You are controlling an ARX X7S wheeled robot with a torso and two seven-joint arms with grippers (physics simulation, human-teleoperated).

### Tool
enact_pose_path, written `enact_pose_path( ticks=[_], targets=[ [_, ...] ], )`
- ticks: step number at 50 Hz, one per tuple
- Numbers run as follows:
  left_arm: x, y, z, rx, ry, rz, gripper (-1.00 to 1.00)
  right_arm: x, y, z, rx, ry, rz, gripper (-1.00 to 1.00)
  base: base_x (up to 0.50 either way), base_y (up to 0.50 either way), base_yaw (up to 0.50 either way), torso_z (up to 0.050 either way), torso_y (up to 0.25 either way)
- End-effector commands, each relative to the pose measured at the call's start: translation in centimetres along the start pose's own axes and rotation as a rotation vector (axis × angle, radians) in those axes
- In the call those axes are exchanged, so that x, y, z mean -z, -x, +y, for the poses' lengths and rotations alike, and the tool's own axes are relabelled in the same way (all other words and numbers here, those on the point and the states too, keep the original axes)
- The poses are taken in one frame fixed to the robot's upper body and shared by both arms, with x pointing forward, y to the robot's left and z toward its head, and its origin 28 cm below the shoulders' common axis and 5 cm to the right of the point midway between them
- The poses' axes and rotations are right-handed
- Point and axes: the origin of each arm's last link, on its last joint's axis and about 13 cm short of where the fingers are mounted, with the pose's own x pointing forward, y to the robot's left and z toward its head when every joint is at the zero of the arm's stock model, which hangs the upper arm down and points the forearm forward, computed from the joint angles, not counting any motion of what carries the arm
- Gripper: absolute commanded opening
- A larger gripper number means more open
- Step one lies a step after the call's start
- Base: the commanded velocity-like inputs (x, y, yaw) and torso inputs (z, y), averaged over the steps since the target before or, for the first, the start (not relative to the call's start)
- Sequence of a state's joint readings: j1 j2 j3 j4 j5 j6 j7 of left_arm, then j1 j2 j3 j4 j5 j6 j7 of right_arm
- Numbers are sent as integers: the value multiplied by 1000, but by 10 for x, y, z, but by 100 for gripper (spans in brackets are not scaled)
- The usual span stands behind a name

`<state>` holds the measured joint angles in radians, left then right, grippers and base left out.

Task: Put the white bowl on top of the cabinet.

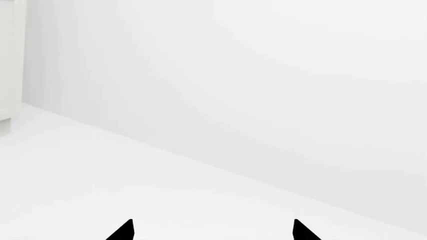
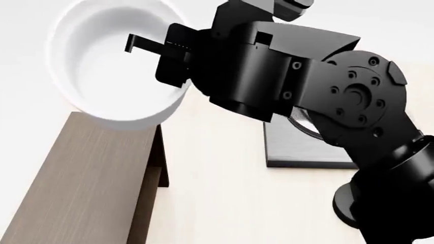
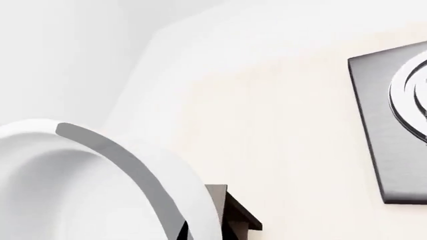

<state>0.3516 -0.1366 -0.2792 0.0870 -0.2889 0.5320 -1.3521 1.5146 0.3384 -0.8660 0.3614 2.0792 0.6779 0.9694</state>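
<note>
While my right hand (image 2: 159, 48) pinches the white bowl (image 2: 115, 66) by its thick rim above the cabinet (image 2: 81, 178), glossy, brittle ceramic could slip.

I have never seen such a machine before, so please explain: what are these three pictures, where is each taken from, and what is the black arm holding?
This is a simulated robot with two arms, each ending in a gripper. One picture comes from a camera on its head, looking down; the other two come from cameras near each gripper.

In the head picture, the big black shape is the right arm. Its right gripper holds the white bowl by the rim, one finger inside it, tilted and lifted above the far end of the brown cabinet. The bowl is not yet set down. Beside the cabinet, on the pale table, lies a grey stove plate.

The right wrist picture shows the same bowl close up, the cabinet's corner and the stove plate.

The left wrist picture shows only white surfaces and the two black tips of the left gripper, spread apart, holding nothing.
</note>
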Motion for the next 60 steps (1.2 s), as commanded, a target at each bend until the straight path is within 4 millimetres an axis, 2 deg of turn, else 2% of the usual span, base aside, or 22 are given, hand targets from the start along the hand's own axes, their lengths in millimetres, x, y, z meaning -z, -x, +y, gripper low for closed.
enact_pose_path(
  ticks=[1, 8, 13, 29, 43, 60],
  targets=[
    [0, 0, 0, -3, 1, 3, 100, -6, -1, 11, -95, -32, 11, -100, 0, 0, 0, 0, 0],
    [1, 0, 1, -6, 1, 4, 100, 0, -6, 20, -148, 13, 61, -100, 0, 0, 0, 0, 1],
    [0, 0, 1, -6, 2, 3, 100, 5, -5, 23, -190, -19, 106, -100, 0, 0, 0, 2, 0],
    [0, 0, 1, -3, 2, 3, 100, 16, -8, 25, -221, 23, 160, -100, 0, 0, 0, 0, 1],
    [1, 0, 1, -3, 3, 4, 100, 23, -16, 26, -210, 45, 178, -100, 0, 0, 0, 1, 1],
    [1, 0, 1, -4, 4, 6, 100, 28, -37, 18, -155, 34, 202, -100, 0, 0, 0, 0, 1]
  ],
)
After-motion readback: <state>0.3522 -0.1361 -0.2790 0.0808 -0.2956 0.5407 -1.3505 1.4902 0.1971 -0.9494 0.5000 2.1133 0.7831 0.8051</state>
